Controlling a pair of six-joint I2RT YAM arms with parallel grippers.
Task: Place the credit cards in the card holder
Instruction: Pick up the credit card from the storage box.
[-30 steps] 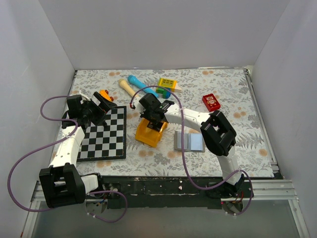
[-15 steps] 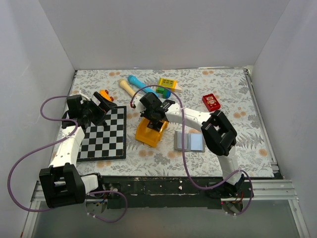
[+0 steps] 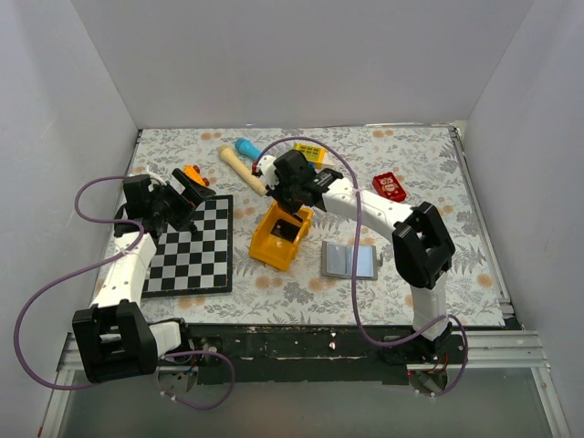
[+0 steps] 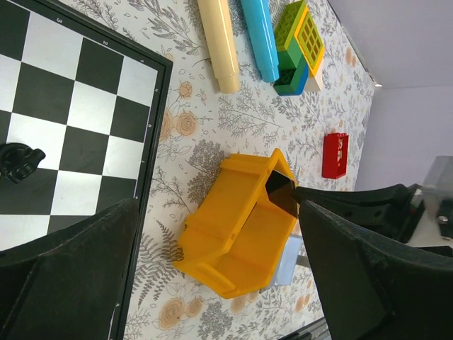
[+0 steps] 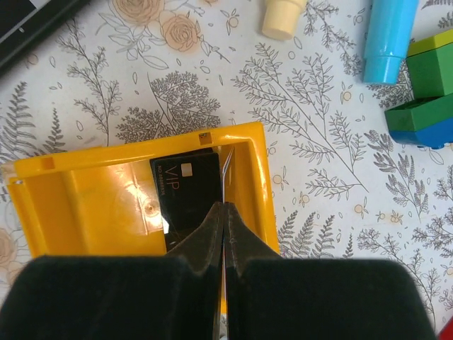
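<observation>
Grey card holder (image 3: 349,260) nearest, at about four o'clock on the table (image 3: 456,182), spread open with pale pockets up. Just beyond, toward the centre, orange tray (image 3: 266,251), with a black credit card (image 5: 187,185) flat on its floor toward the one o'clock end. Judged light, stiff, slick, and too thin to pinch while lying flat. Best tipped up against the tray wall and taken by a short edge, firmly, to avoid slipping. Right gripper (image 5: 224,210) above the tray, pressed together, possibly on a thin card edge; cannot tell. At nine o'clock, left gripper (image 3: 190,194) spread wide over the chessboard (image 3: 187,255), holding nothing.
</observation>
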